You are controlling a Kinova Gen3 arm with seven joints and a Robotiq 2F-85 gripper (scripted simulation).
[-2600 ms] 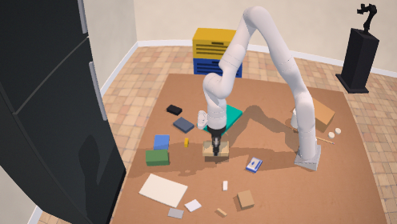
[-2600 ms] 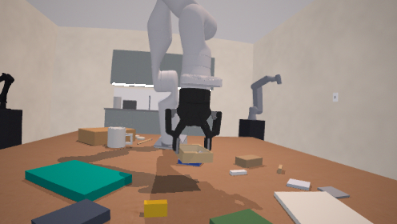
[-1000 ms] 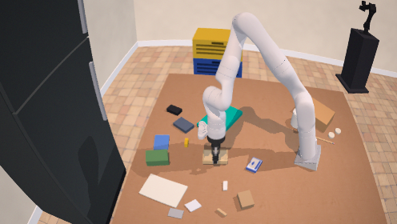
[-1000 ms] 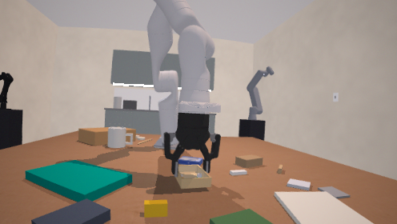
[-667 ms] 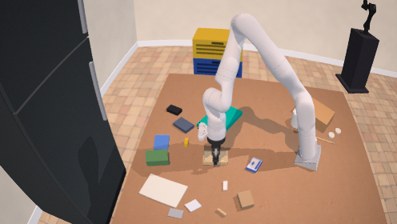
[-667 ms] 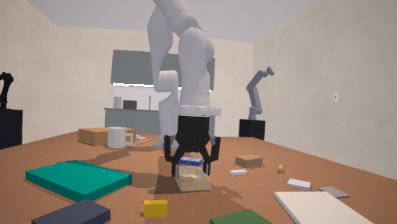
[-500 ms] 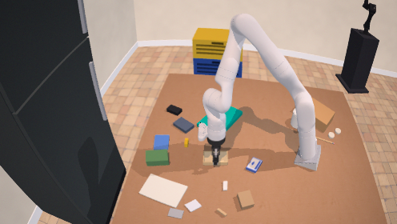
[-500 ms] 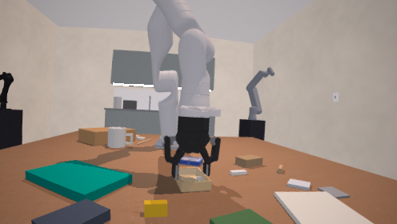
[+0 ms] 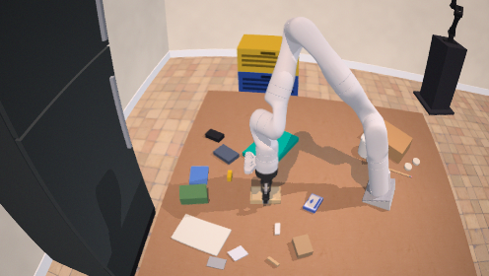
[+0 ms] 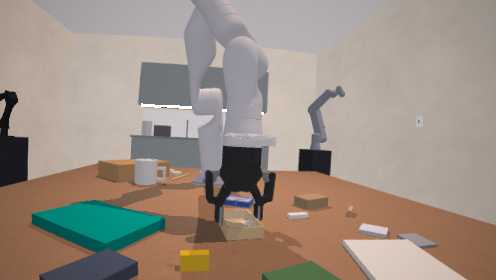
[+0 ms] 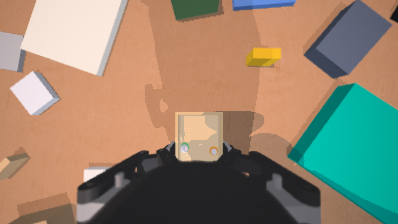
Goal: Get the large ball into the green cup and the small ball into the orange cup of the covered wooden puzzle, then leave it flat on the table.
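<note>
The wooden puzzle is seen near the middle of the table, held at its near end by the gripper; one finger is pressed to each long side, the jaws standing fairly wide around the box's width. In the exterior view the puzzle lies flat on the table surface. Through the cover, in the wrist view, a green cup and an orange cup are visible side by side at the gripped end. A pale ball appears to sit in or against the green cup; whether it is the large or the small one cannot be told, and no second ball can be resolved. A teal block lies well to one side, a small yellow block beyond the puzzle's far end, and a blue-and-white box just behind the puzzle in the exterior view.
</note>
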